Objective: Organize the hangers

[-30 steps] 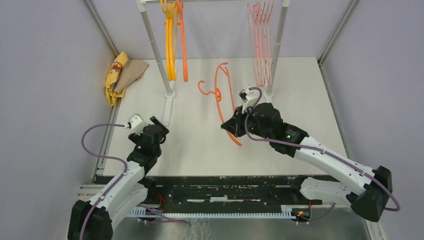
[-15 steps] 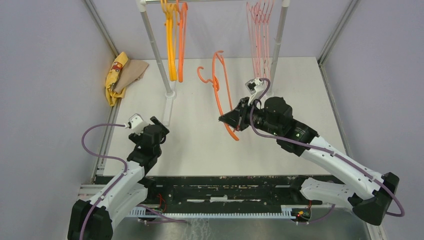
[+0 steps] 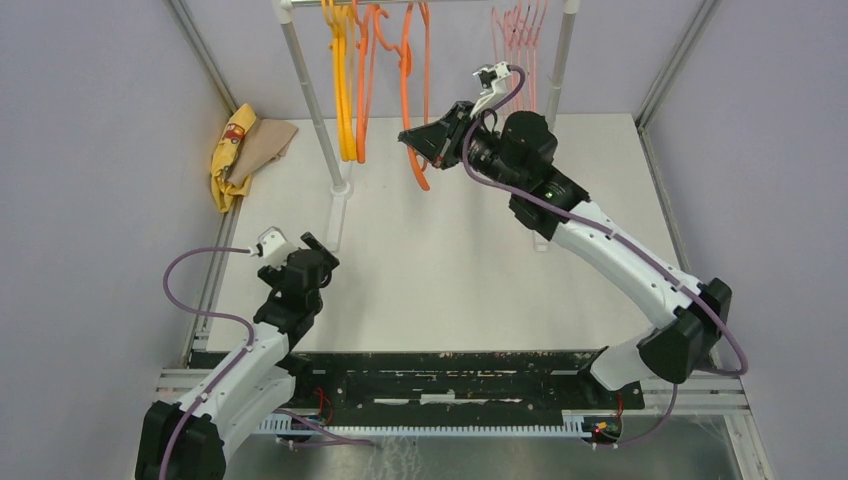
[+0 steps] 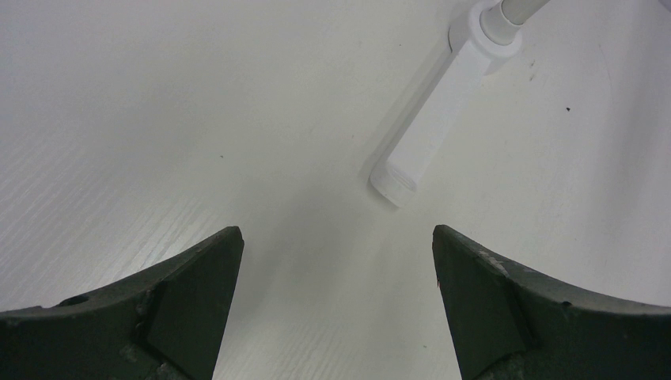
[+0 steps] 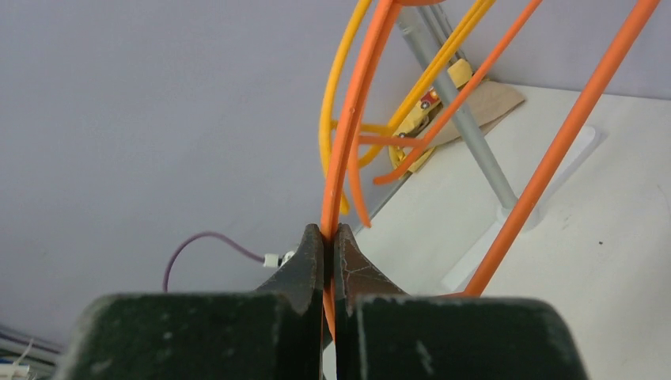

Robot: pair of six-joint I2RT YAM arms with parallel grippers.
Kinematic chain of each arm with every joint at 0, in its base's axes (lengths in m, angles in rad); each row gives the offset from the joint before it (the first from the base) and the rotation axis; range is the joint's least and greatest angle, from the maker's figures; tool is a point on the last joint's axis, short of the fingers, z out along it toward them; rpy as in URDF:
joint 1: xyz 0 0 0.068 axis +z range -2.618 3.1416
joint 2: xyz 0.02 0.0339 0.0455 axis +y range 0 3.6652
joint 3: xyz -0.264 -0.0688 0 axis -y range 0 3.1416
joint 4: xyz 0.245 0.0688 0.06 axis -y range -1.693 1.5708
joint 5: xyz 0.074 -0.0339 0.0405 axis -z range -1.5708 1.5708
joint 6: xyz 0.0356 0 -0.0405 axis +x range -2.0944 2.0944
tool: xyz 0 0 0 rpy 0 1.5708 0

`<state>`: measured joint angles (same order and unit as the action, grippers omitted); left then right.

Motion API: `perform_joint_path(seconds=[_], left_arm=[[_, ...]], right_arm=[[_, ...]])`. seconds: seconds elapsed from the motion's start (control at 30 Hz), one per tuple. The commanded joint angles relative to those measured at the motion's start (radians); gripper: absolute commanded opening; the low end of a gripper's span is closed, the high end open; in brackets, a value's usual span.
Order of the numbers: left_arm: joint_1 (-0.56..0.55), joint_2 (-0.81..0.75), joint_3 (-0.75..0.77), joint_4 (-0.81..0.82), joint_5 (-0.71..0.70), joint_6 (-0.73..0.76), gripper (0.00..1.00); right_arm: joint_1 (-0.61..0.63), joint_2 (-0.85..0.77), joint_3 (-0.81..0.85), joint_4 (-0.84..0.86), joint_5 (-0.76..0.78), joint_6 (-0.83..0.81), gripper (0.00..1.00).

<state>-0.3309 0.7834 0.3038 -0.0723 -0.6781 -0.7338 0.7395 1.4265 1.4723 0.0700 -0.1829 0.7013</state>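
While the left tool (image 3: 316,243) hangs low over the worktop (image 3: 420,270), the right tool (image 3: 420,140) is far nearer the rack. It holds an orange hanger (image 3: 421,178) up between the yellow-orange hangers (image 3: 343,90) and the pink hangers (image 3: 520,25), long axis hanging downward; whether its hook has caught cannot be told.

Left wrist: fingers spread on nothing, the rack foot (image 4: 427,134) ahead.

Right wrist: fingers pinched on the hanger, which rises straight above them.
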Motion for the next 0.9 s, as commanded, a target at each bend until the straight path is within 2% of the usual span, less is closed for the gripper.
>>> perform_joint_path(seconds=[0.0,0.2,0.53,0.67,0.87], left_arm=[[0.006,-0.026,0.002,0.04,-0.011,0.045,0.96],[0.006,-0.027,0.009,0.038,-0.018,0.054,0.96],[0.006,0.004,0.006,0.057,-0.014,0.047,0.96],[0.006,0.026,0.009,0.066,-0.009,0.047,0.96],[0.006,0.042,0.009,0.071,-0.012,0.042,0.96]], right_arm=[[-0.068,0.089,0.076,0.19,-0.056,0.099,0.01],[-0.112,0.151,0.117,0.313,-0.073,0.151,0.0],[-0.122,0.168,0.124,0.324,-0.178,0.177,0.0],[-0.125,0.14,0.092,0.321,-0.142,0.149,0.0],[-0.162,0.225,0.187,0.301,-0.13,0.206,0.01]])
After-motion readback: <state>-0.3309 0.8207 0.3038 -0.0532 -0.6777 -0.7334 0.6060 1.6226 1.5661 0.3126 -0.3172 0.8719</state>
